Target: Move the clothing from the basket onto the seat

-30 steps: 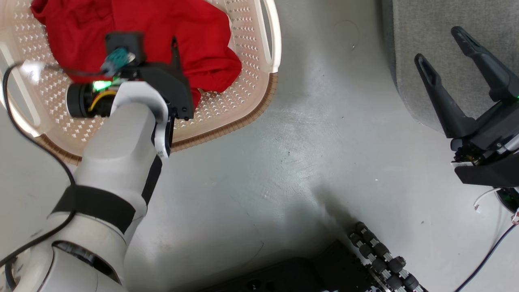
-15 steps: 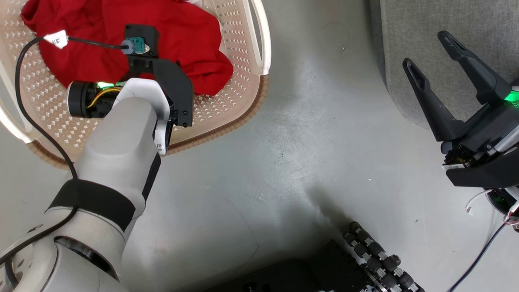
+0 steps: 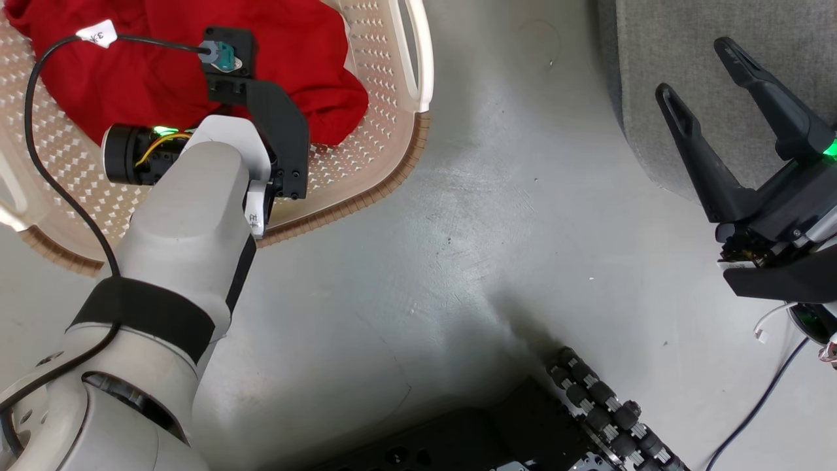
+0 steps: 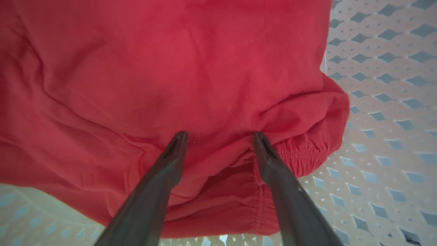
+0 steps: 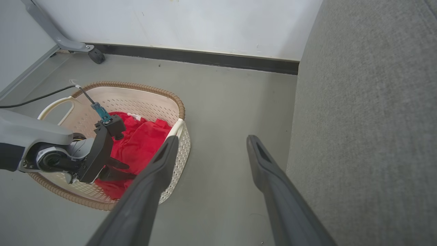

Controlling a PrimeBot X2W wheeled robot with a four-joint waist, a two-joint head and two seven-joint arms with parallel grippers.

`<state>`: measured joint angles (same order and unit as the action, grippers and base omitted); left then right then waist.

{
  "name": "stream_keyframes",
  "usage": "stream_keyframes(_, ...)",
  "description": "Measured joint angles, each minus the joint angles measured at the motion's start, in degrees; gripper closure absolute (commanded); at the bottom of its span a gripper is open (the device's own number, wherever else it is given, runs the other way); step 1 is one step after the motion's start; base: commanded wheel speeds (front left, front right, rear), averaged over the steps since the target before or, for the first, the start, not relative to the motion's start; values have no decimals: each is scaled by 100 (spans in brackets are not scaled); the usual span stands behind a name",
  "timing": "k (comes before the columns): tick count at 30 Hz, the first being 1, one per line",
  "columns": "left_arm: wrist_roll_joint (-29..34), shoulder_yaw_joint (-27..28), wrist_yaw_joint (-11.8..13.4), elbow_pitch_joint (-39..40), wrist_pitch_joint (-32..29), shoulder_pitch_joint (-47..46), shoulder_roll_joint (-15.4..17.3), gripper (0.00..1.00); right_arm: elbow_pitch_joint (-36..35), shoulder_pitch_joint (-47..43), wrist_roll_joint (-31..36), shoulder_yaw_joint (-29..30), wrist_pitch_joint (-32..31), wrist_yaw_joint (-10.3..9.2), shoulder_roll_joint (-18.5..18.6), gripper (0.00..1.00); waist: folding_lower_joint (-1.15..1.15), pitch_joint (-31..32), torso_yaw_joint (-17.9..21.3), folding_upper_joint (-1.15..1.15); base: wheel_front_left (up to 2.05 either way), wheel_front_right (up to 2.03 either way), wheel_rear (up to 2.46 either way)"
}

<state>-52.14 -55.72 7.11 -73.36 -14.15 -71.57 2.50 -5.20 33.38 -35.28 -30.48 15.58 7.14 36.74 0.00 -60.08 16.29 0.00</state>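
Bare grey floor (image 3: pixel 497 216) lies open between the basket (image 3: pixel 366 157) and the seat (image 3: pixel 641 39) edge; left gripper (image 4: pixel 219 135) spread on the clothing (image 4: pixel 170 68), right gripper (image 3: pixel 693 65) spread by the seat.

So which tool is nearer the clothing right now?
Left. The left tool is down in the basket, open and right at the clothing; the right tool hangs by the seat, well outside the basket.

I see the red clothing (image 3: pixel 131 85) crumpled in a heap inside the basket (image 3: pixel 366 176), an elasticated hem showing at one edge. The cream, perforated, brown-rimmed basket stands upright on the floor (image 3: pixel 490 229), well apart from the light-grey seat (image 3: pixel 686 65) to its right in my head view.
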Motion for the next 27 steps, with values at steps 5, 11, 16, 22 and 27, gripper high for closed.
stream_keyframes(5,32,-5,0,-14,-88,0,1,0,0,12,0,10,20,0,0,0,0,-39,24,0,0,0,0)
stream_keyframes(11,188,-14,0,-41,-144,-53,2,0,-9,16,0,24,21,0,2,0,0,-85,51,0,0,0,0)
stream_keyframes(16,199,4,0,-48,-141,-118,4,0,-35,20,0,35,22,0,1,0,0,-126,79,0,0,0,0)
stream_keyframes(22,285,25,0,-63,-145,-256,7,0,-82,43,2,46,47,0,4,0,0,-223,126,0,0,0,0)
stream_keyframes(27,341,68,0,-78,-145,-359,12,0,-108,65,3,68,59,0,5,0,-1,-309,163,0,0,0,0)
